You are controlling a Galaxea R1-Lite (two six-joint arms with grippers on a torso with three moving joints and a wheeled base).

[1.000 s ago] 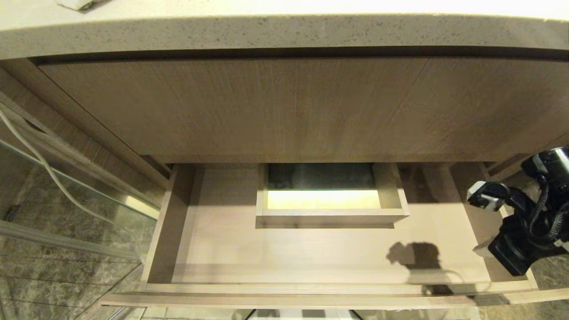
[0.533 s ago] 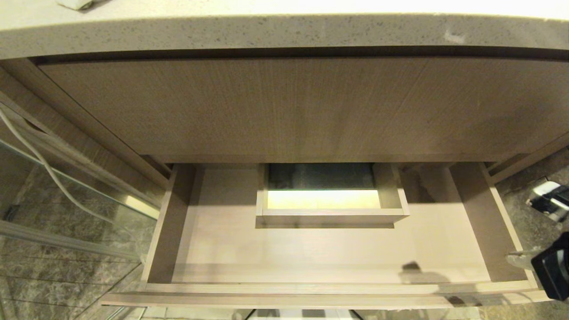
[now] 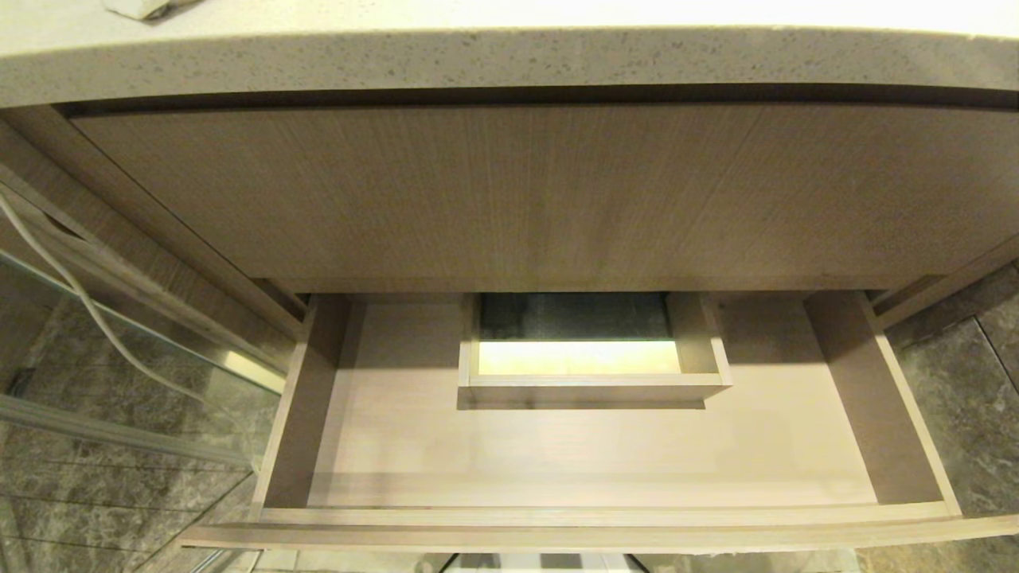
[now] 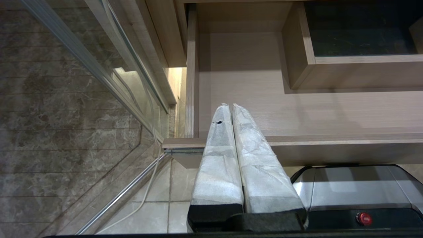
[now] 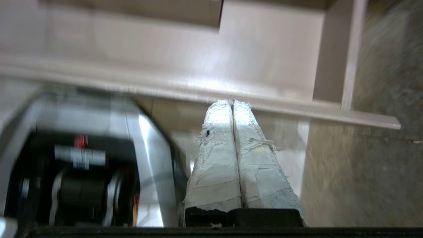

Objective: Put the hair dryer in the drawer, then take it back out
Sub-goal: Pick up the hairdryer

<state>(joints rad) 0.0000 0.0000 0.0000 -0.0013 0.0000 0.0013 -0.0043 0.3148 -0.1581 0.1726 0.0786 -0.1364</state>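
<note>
While the drawer [image 3: 605, 454] stands pulled out under the counter [image 3: 509, 60], both grippers, left [image 4: 230, 107] and right [image 5: 232, 103], hang before it with jaws pressed together, holding nothing; hair dryer not in view.

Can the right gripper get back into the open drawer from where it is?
Probably yes. The right gripper, shut and empty, sits just outside the drawer front near its right end. The drawer is pulled open, nothing lies inside, and nothing stands between them.
</note>
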